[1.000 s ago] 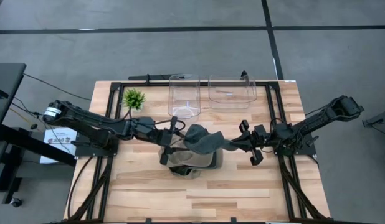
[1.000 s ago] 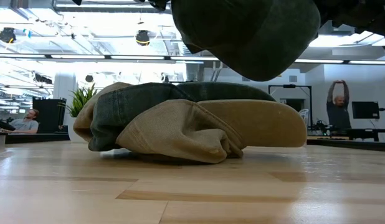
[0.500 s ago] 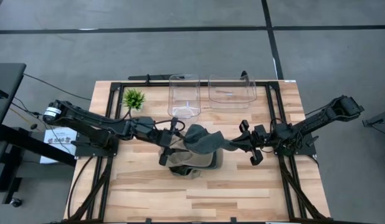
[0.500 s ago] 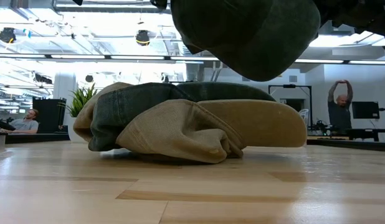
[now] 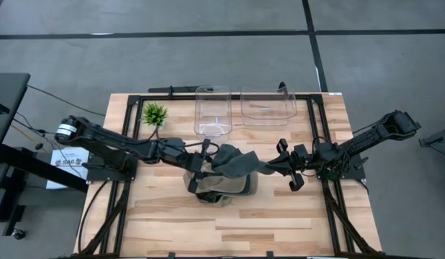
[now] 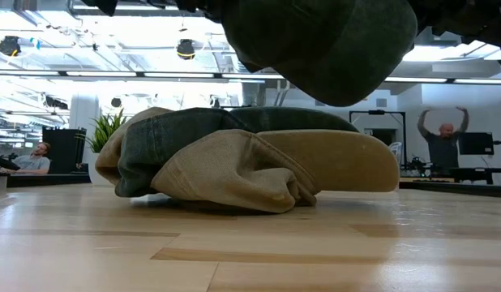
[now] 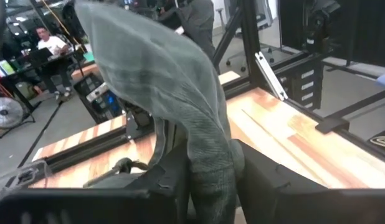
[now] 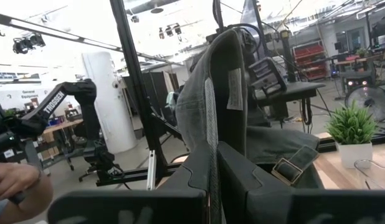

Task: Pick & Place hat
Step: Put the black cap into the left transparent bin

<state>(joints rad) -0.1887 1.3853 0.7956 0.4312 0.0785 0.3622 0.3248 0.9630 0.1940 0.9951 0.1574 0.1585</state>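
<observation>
While the dark grey-green cap point(image 5: 237, 162) hangs in the air above the middle of the table point(image 5: 280, 223), we see it stretched between the two arms, its cloth creased and one end pulled toward the right side. In the low view the cap point(image 6: 323, 45) shows as a rounded dark mass above a pile of other hats point(image 6: 234, 158): a tan cap point(image 6: 315, 162) with a stiff brim lying over a faded denim-coloured one point(image 6: 153, 150), both resting on the wood. In the right wrist view we see the held cap's inside, with a white label and a strap buckle.

The left end effector point(image 5: 199, 171) reaches in from the left edge, its arm stretched almost flat across the table, and its fingers point(image 7: 174, 183) stand either side of a fold of the cap point(image 7: 180, 106); we cannot tell whether they press it. The right end effector point(image 5: 274, 168) comes in from the right, arm likewise extended, and is clenched on the cap's edge point(image 8: 217, 93).

Behind the hats stand two clear plastic bins point(image 5: 212, 109) and a small potted plant point(image 5: 155, 114). People show in the room beyond.
</observation>
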